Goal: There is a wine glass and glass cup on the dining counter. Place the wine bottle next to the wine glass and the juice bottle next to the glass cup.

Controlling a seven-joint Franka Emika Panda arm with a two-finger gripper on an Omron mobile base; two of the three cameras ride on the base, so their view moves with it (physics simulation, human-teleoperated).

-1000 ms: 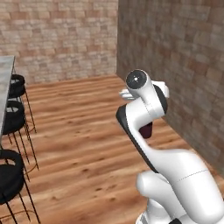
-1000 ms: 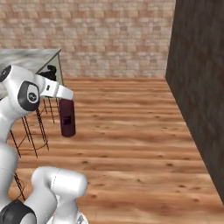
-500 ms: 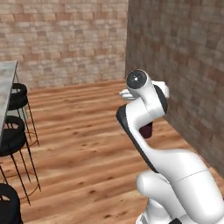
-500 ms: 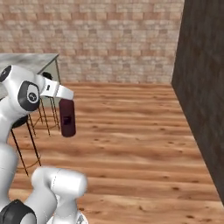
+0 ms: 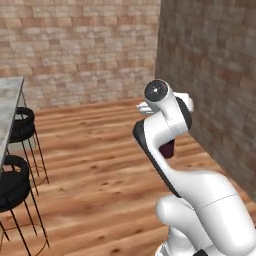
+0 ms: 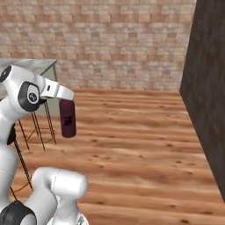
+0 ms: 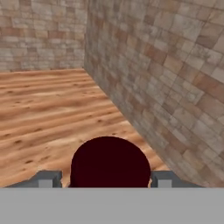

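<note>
Gripper (image 7: 109, 180) holds the juice bottle (image 6: 67, 118) between its jaws, upright in the air above the wood floor (image 6: 132, 132). Dining counter (image 5: 9, 110) corner sits at left, two black stools (image 5: 15, 185) beside its edge.

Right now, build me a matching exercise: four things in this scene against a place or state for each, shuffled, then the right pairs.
Things:
1. juice bottle
2. gripper
3. stools
4. dining counter

Places or states:
A. black, standing on the wood floor beside the counter
B. grey marble slab at the left edge of the left base view
C. dark maroon, hanging upright above the floor
D. shut on the bottle, one finger on each side

Pairs: 1-C, 2-D, 3-A, 4-B
</note>
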